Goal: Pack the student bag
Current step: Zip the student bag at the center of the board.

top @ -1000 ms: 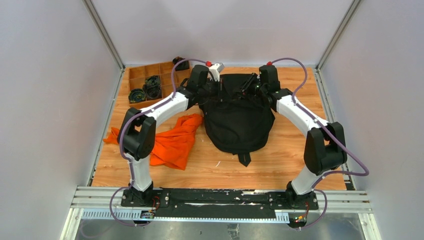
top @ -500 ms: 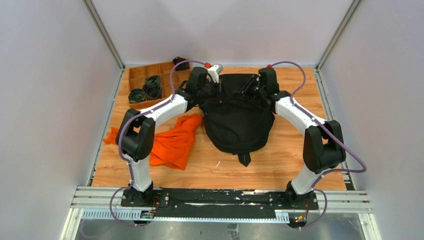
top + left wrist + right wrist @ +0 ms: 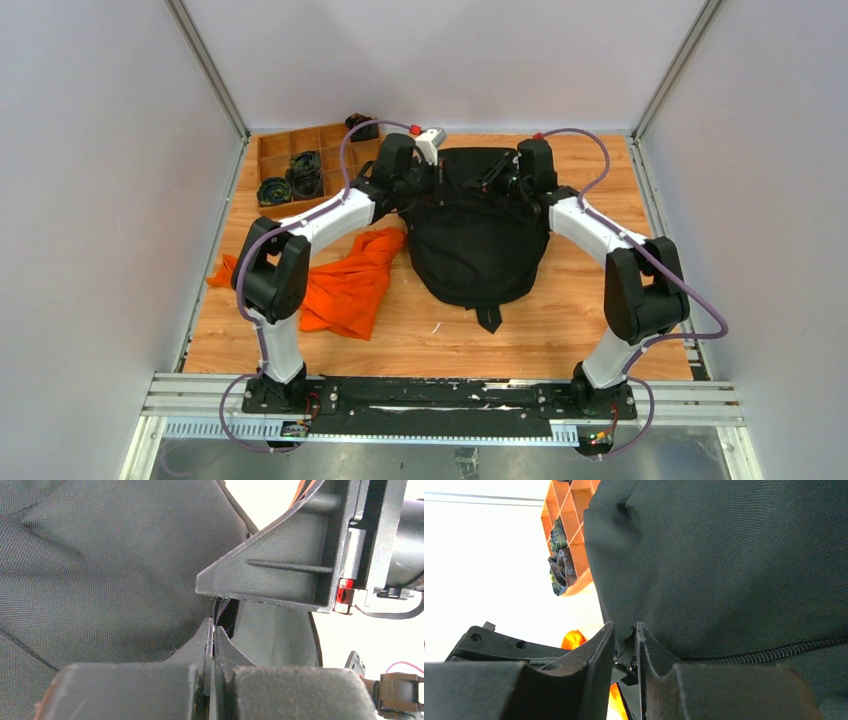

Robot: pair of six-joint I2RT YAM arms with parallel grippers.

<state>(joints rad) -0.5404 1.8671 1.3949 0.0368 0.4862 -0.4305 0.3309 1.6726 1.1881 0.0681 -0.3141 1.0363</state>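
The student bag is a big black backpack lying at the far middle of the table, straps toward the near side. Both grippers meet at its far top edge. My left gripper is shut, its tips pinching the bag's fabric right at the zipper opening. My right gripper has its jaws drawn narrow around the black zipper pull, where the zipper ends against the bag. The bag's inside is hidden.
An orange cloth lies crumpled on the table left of the bag, under my left arm. A wooden compartment tray with dark coiled items stands at the back left. Grey walls enclose the table on three sides.
My right arm has shifted slightly toward the bag's top and its jaws have narrowed onto the zipper pull. The left arm, bag and cloth have stayed put.
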